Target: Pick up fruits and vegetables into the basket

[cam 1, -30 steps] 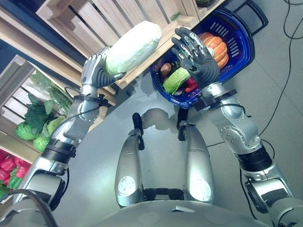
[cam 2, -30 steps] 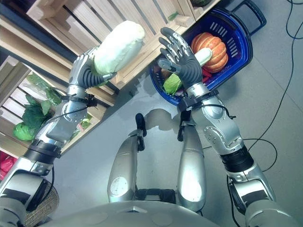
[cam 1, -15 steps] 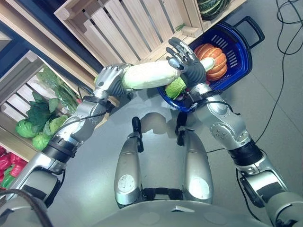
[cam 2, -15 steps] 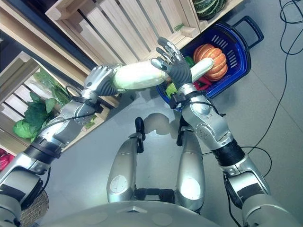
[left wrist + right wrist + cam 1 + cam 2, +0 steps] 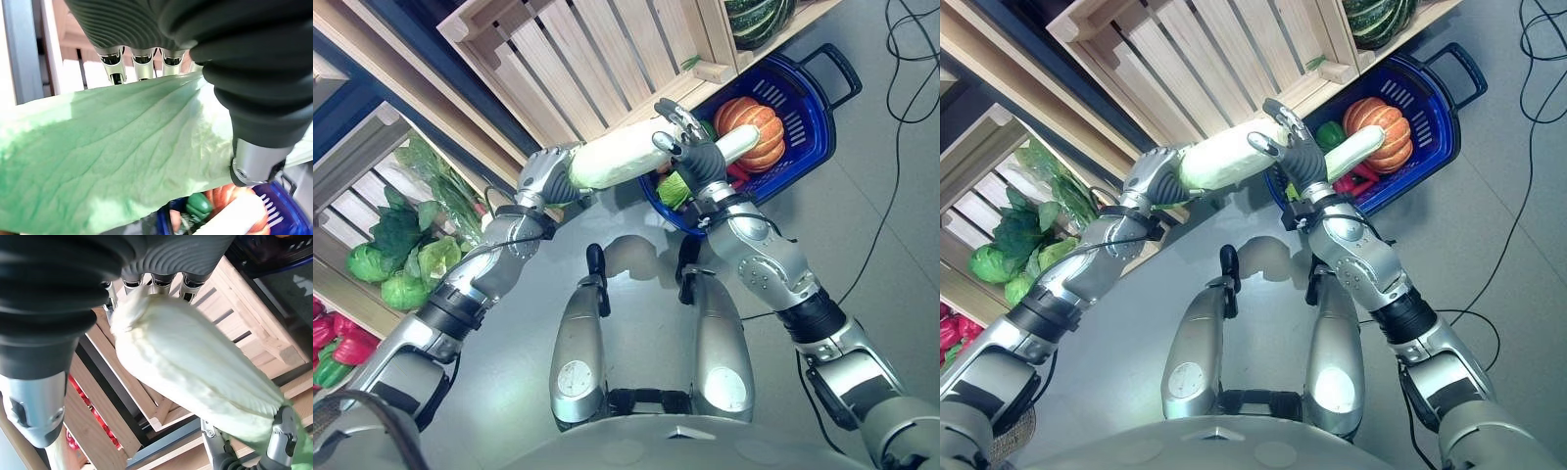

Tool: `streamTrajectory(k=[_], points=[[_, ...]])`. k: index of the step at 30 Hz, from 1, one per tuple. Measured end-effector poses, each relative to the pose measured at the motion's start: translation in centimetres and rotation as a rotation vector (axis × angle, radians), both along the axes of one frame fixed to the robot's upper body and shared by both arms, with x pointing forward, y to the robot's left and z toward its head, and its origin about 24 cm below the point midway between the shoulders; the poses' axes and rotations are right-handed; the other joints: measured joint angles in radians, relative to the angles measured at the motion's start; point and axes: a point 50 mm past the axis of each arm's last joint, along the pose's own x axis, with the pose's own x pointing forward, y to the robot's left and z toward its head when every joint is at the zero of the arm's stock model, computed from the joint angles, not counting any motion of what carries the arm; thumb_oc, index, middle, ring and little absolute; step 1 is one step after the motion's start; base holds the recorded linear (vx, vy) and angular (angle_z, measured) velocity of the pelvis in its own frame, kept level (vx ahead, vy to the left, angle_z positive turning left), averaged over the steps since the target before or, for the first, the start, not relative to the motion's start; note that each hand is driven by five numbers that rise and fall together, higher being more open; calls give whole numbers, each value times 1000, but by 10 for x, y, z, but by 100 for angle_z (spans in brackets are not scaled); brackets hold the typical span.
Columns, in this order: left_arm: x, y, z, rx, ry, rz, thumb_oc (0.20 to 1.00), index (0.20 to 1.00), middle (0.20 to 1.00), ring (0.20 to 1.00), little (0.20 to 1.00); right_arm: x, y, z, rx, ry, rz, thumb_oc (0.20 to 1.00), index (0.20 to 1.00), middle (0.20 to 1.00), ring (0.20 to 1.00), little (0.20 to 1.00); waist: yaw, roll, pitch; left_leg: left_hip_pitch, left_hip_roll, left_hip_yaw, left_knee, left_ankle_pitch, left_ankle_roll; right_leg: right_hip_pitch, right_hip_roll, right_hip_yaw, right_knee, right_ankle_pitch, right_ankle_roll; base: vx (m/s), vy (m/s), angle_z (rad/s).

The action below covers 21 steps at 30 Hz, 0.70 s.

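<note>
Wooden crates [image 5: 597, 59] behind; my left hand [image 5: 546, 172], with my open right hand [image 5: 690, 149] close by, grips one cabbage [image 5: 619, 157] (long, pale) beside basket [image 5: 808, 103].

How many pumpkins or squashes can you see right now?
2: an orange pumpkin in the blue basket, and a dark green striped squash on the wooden shelf above it. Others may be hidden.

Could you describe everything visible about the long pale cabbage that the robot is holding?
The napa cabbage is long and pale green-white, with veined, crinkled leaves. It lies nearly level in the air between both hands, in front of the wooden crate and just left of the blue basket. The left hand grips its left end with curled fingers, while the right hand has its fingers spread open at the other end. It has not yet been lowered into the basket.
</note>
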Motion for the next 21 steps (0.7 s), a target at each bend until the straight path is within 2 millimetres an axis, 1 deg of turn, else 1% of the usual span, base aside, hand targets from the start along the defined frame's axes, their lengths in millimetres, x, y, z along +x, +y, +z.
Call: streamTrajectory(k=[2, 5, 8, 10, 12, 16, 21], points=[[0, -2, -5, -102, 52, 6, 200, 200, 200, 200, 200, 0, -1, 2, 15, -13, -6, 1000, 1000, 1000, 1000, 1000, -1, 0, 0, 9, 0, 1, -5, 0, 0, 6, 0, 0, -1, 0, 0, 0, 0, 0], [-5, -6, -19, -278, 127, 13, 200, 200, 200, 200, 200, 0, -5, 4, 25, -31, -27, 1000, 1000, 1000, 1000, 1000, -3, 0, 0, 33, 0, 1, -16, 0, 0, 32, 3, -1, -14, 0, 1, 0, 0, 0], [-12, -10, -32, -464, 202, 8, 200, 200, 200, 200, 200, -1, -12, 16, 25, -105, -70, 1000, 1000, 1000, 1000, 1000, 0, 0, 0, 47, 0, 3, -29, 0, 1, 44, 3, -1, -22, 1, 2, 0, 0, 0], [-16, -10, -39, -526, 248, 0, 200, 200, 200, 200, 200, -2, -18, 25, 17, -156, -105, 1000, 1000, 1000, 1000, 1000, 2, 0, 0, 55, 0, 3, -32, 1, 3, 52, 3, -2, -26, 1, 2, 0, 0, 0], [-19, -6, -42, -570, 257, 8, 200, 200, 200, 200, 200, -3, -25, 34, 9, -207, -150, 1000, 1000, 1000, 1000, 1000, 0, 0, 0, 56, 0, 4, -32, 1, 3, 53, 3, -2, -28, 1, 2, 0, 0, 0], [-18, 0, -36, -622, 222, 21, 200, 200, 200, 200, 200, -3, -33, 39, 1, -232, -188, 1000, 1000, 1000, 1000, 1000, 2, 0, 0, 56, -1, 4, -32, 1, 2, 54, 4, -2, -29, 1, 3, 0, 0, 0], [-16, 6, -24, -618, 146, 31, 200, 200, 200, 200, 200, -1, -37, 37, -42, -209, -190, 1000, 1000, 1000, 1000, 1000, 3, 0, 0, 57, 0, 3, -32, 1, 2, 59, 4, -5, -34, 2, 4, 0, 0, 0]])
